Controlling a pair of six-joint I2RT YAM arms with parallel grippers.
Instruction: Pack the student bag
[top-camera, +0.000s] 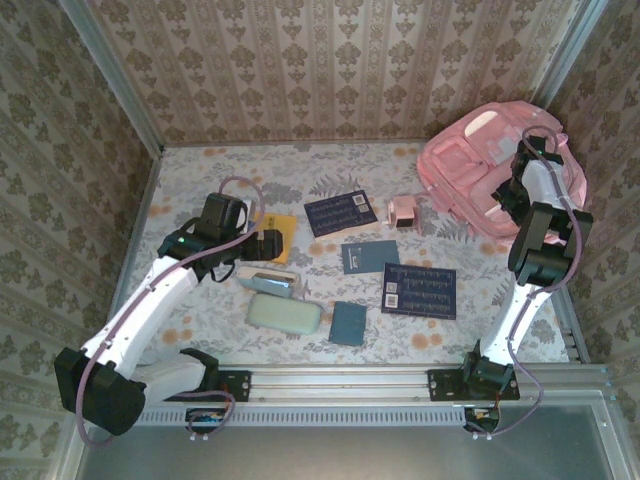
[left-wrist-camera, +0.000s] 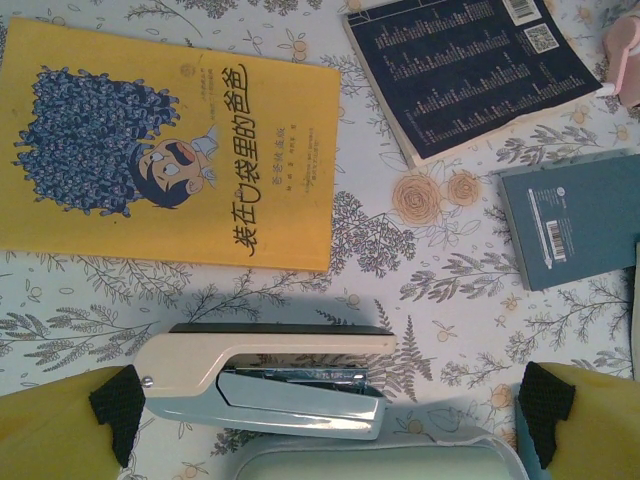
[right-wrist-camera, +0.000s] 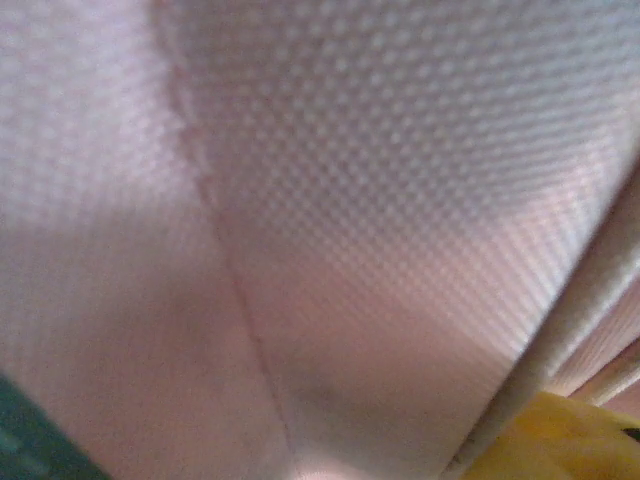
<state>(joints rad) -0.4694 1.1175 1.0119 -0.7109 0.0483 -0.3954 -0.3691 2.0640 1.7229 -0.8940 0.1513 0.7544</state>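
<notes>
1. Jaws of the right gripper (top-camera: 512, 195) are pointing down onto the student bag (top-camera: 470, 165). Whether they are standing apart or clamping the fabric, I cannot tell.
2. In the right wrist view the bag's dotted pink weave and a seam are lying right up against the camera, with one yellow finger (right-wrist-camera: 565, 440) showing at the lower right corner.
3. The student bag is lying flat at the far right corner of the bench (top-camera: 200, 180), directly under the right gripper and well apart from the left one.
4. The left gripper (left-wrist-camera: 330, 410) is hanging wide open, holding nothing, its fingers straddling a cream stapler (left-wrist-camera: 265, 385) on the bench below.
5. A pale green case (top-camera: 285, 313) is lying just beside the stapler on the near side.
6. A yellow book (left-wrist-camera: 170, 150) is lying beyond the stapler, with a dark book (left-wrist-camera: 470, 70) and a teal notebook (left-wrist-camera: 575, 215) further right.
</notes>
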